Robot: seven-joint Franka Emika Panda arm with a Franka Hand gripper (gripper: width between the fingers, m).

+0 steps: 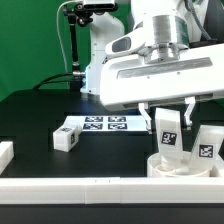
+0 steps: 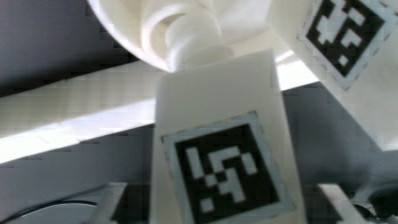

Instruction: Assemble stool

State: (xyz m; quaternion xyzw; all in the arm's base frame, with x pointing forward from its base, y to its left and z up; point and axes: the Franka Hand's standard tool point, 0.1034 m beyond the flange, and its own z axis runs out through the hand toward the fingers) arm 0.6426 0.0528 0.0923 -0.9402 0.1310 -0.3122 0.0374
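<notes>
The stool's round white seat (image 1: 183, 171) lies at the exterior view's lower right. A tagged white leg (image 1: 168, 130) is held tilted at it, and my gripper (image 1: 169, 117) is shut on this leg from above, one finger on each side. In the wrist view the held leg (image 2: 214, 120) runs from between my fingers (image 2: 93, 203) down to a round threaded socket (image 2: 164, 38) of the seat; the gripper (image 2: 221, 208) straddles its tagged face. A second leg (image 1: 207, 148) stands on the seat beside it, seen in the wrist view as a tagged leg (image 2: 347, 40).
A loose tagged leg (image 1: 68, 138) lies on the black table left of centre. The marker board (image 1: 106, 124) lies behind it. A long white border bar (image 1: 90, 187) runs along the front, and a short white block (image 1: 5, 153) sits at the left edge.
</notes>
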